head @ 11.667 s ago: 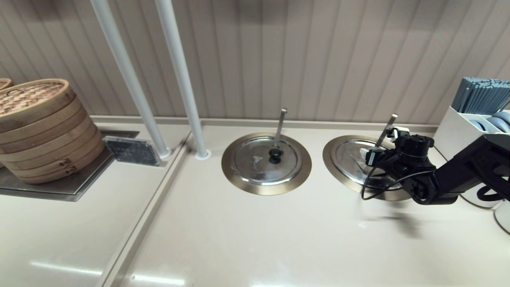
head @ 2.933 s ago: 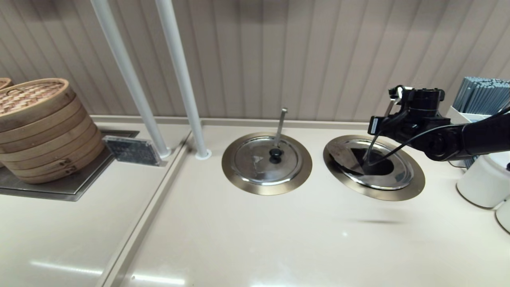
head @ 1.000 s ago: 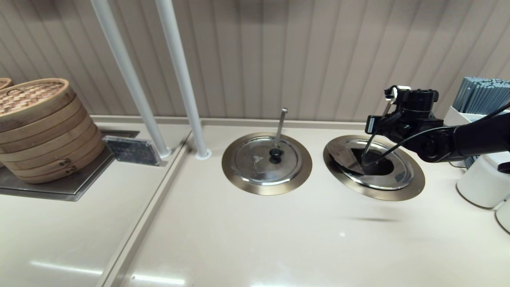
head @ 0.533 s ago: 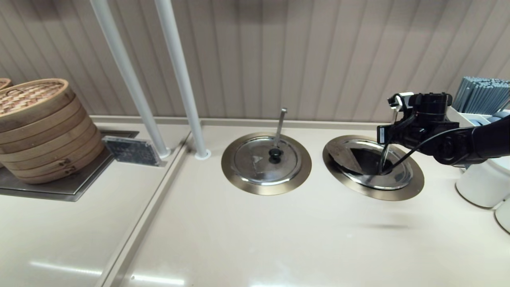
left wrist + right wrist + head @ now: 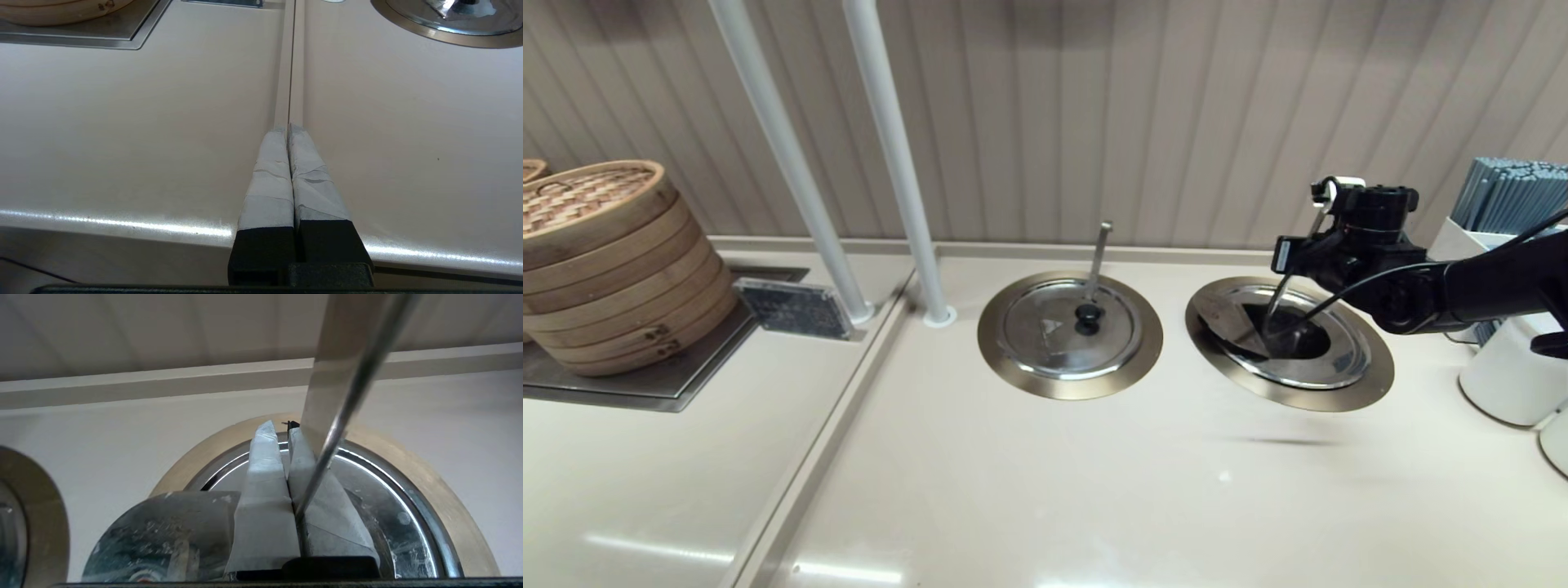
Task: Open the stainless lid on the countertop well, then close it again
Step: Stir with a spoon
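While the lid [image 5: 1219, 320] lies tipped at the left of the open well [image 5: 1339, 397], the right gripper [image 5: 278, 431] has its jaws shut on the slanting ladle handle [image 5: 1285, 287] (probably steadying it for reclosing); the left gripper [image 5: 289, 130], jaws shut and empty, hangs over the bench [image 5: 1045, 474].

Right tool [image 5: 278, 428] pinched closed; left tool [image 5: 289, 128] likewise

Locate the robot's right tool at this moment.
Head view, right side: the right tool hangs above the open countertop well's far rim, shut on the slanting ladle handle, right of the twin lid.
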Controlling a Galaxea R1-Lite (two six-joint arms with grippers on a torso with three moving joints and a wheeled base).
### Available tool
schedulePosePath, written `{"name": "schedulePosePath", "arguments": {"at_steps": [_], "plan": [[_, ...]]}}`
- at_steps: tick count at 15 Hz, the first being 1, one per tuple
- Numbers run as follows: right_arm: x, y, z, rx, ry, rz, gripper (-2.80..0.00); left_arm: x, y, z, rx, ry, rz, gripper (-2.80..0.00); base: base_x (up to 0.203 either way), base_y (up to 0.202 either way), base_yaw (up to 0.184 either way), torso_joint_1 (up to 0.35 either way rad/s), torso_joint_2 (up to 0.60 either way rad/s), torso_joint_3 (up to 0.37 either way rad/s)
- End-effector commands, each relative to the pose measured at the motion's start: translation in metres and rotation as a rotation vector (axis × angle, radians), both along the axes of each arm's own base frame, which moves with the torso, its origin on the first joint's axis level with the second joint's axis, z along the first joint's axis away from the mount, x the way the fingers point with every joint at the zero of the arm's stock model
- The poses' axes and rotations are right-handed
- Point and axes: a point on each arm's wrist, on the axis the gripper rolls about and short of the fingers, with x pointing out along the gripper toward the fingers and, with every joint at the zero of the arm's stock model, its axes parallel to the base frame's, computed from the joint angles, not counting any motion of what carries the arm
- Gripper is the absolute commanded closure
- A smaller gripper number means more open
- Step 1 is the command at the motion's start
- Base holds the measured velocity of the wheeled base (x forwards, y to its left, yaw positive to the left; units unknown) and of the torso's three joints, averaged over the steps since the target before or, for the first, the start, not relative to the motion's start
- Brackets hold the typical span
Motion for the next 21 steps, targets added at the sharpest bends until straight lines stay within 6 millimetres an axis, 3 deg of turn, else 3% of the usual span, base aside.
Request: {"name": "schedulePosePath", "arguments": {"at_steps": [1,2,4,10,13,21], "plan": [[-0.02,0.002,0.028,0.006,-0.031,0.031,0.0,0.0,0.0,0.0,0.0,0.0,0.001,0.0,0.0,0.0,0.0,0.0,0.0,0.0],[-0.031,0.002,0.035,0.007,-0.01,0.056,0.0,0.0,0.0,0.0,0.0,0.0,0.002,0.0,0.0,0.0,0.0,0.0,0.0,0.0],[-0.036,-0.005,0.027,-0.068,0.08,0.071,0.0,0.0,0.0,0.0,0.0,0.0,0.0,0.0,0.0,0.0,0.0,0.0,0.0,0.0],[0.004,-0.034,-0.032,-0.138,0.202,-0.008,0.0,0.0,0.0,0.0,0.0,0.0,0.002,0.0,0.0,0.0,0.0,0.0,0.0,0.0],[0.02,-0.039,-0.031,-0.006,0.138,-0.049,0.0,0.0,0.0,0.0,0.0,0.0,0.0,0.0,0.0,0.0,0.0,0.0,0.0,0.0],[0.029,-0.04,-0.04,0.016,0.136,-0.058,0.0,0.0,0.0,0.0,0.0,0.0,0.0,0.0,0.0,0.0,0.0,0.0,0.0,0.0]]}}
